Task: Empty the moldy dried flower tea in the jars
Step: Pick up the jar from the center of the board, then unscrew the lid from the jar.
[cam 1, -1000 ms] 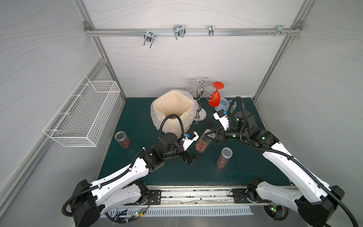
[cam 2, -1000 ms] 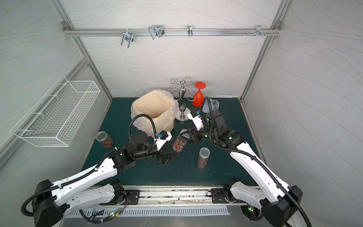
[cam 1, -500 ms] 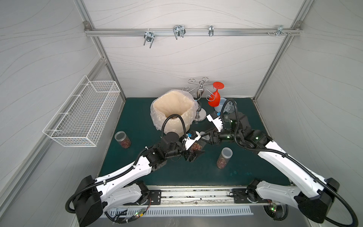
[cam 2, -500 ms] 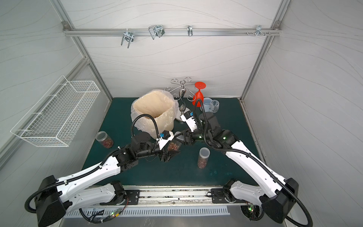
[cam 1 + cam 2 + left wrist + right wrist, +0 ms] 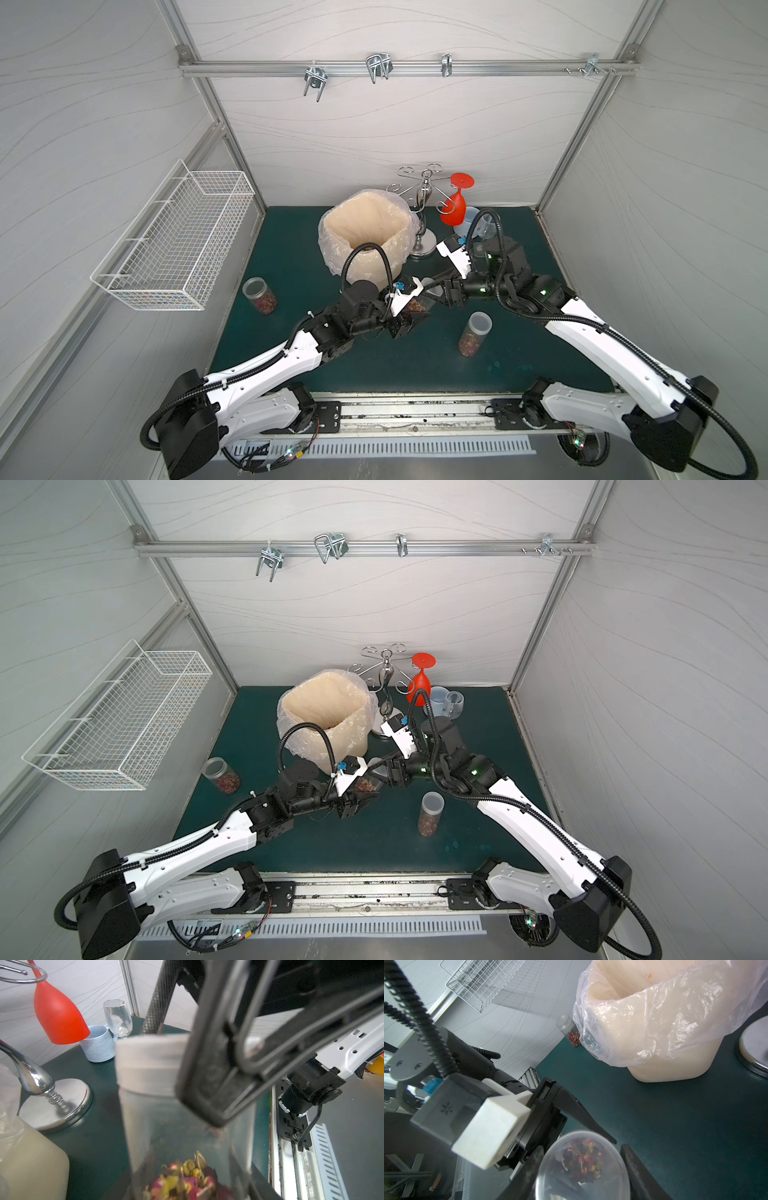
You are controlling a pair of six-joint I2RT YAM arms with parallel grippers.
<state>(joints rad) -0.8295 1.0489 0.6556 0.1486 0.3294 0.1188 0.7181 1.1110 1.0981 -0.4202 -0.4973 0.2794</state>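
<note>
1. The dark green worktop (image 5: 291, 232) fills the middle of both top views.
2. A cream bin (image 5: 332, 249) with a clear liner stands at upper centre.
3. The left gripper (image 5: 409, 322) is clamped on the body of the held jar (image 5: 417, 304), at centre, just below the bin.
4. The right gripper (image 5: 440, 291) grips that jar's lid (image 5: 149, 1064).
5. A tall jar (image 5: 473, 334) stands right of centre, and a short jar (image 5: 258, 294) stands near the worktop's left edge.
6. Dried flower tea (image 5: 187, 1178) lies in all three jars.
</note>
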